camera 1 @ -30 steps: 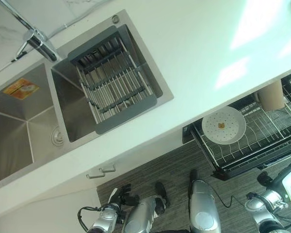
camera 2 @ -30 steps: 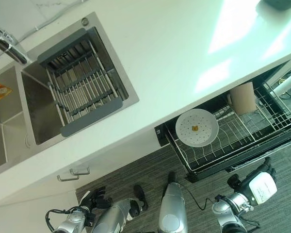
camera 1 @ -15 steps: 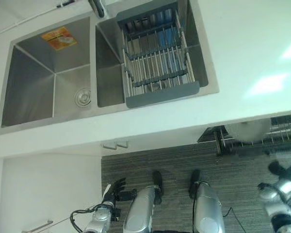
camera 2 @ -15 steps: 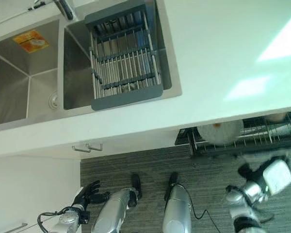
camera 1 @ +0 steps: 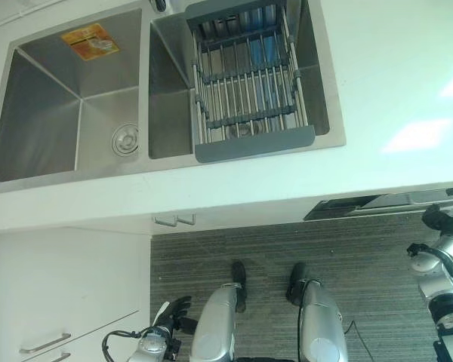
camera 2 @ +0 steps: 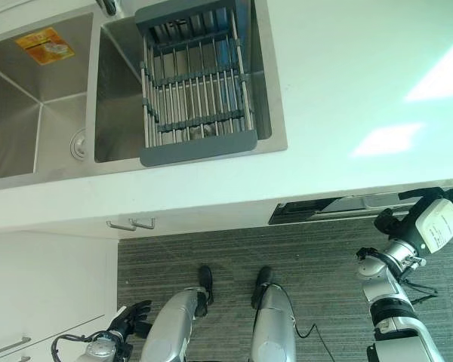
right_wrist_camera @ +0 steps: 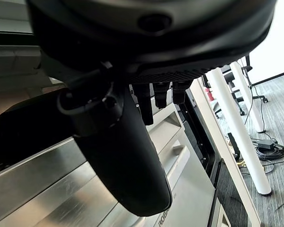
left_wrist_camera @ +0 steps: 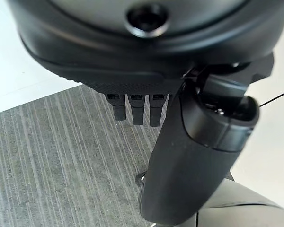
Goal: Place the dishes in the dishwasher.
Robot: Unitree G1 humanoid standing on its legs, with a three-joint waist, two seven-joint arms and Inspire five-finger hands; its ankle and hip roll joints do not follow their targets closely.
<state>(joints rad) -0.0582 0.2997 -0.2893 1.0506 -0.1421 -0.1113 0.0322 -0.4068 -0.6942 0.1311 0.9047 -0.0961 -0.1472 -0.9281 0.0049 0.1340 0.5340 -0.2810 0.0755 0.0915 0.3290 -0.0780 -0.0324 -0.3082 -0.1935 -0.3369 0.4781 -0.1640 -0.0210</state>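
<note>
The dishwasher drawer (camera 2: 347,205) sits almost fully in under the white counter (camera 2: 347,90), showing just a narrow dark slot and its steel front (right_wrist_camera: 61,189). The dishes inside are hidden. My right hand (camera 2: 396,222) is at the right end of that slot, against the front, with its fingers (right_wrist_camera: 154,101) straight and holding nothing. My left hand (camera 1: 170,313) hangs low beside the white cabinet, fingers (left_wrist_camera: 132,111) relaxed and empty, above the grey floor.
A double steel sink (camera 1: 68,113) lies in the counter, with a grey drying rack (camera 1: 245,83) over its right basin. Below are cabinet handles (camera 1: 174,220) and white drawer fronts (camera 1: 45,343). White table legs (right_wrist_camera: 246,123) stand past the dishwasher.
The camera has swung. The drawer with the white plate and the cup has slid in under the counter, and my right hand has risen to its front.
</note>
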